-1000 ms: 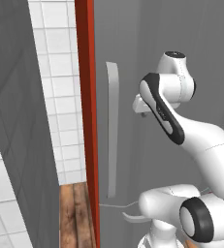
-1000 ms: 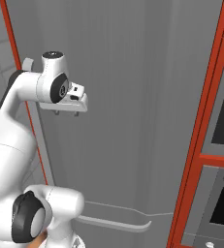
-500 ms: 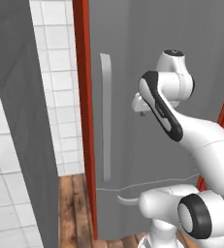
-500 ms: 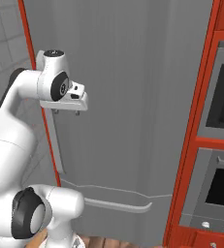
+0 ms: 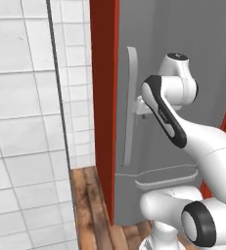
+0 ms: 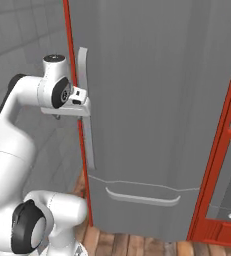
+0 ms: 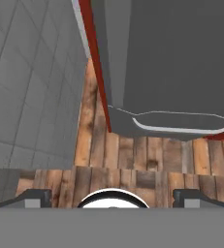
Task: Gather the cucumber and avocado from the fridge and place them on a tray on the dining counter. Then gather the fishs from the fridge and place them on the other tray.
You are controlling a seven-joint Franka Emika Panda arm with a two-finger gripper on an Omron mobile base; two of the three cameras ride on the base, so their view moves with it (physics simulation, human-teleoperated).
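The grey fridge (image 6: 157,100) stands shut, so the cucumber, avocado and fish are hidden; the trays and dining counter are out of view. Its long vertical door handle (image 5: 129,112) (image 6: 86,130) runs down the door's left edge. My gripper (image 5: 143,111) (image 6: 62,114) hangs just in front of that handle at mid-height, pointing down at the floor. In the hand view the two fingertips (image 7: 33,197) stand far apart with nothing between them, so the gripper (image 7: 114,197) is open. The fridge door (image 7: 171,53) rises ahead in that view.
A lower freezer drawer with a curved pull (image 6: 143,198) (image 7: 181,127) sits under the door. Red cabinet frames (image 5: 103,97) (image 6: 222,150) flank the fridge. A tiled wall (image 5: 26,122) stands close on the left. Wooden floor (image 7: 133,160) lies below.
The whole picture has shifted: the base has moved, and the fridge door and its handle now sit elsewhere in both base views. The arm holds the same pose by the handle.
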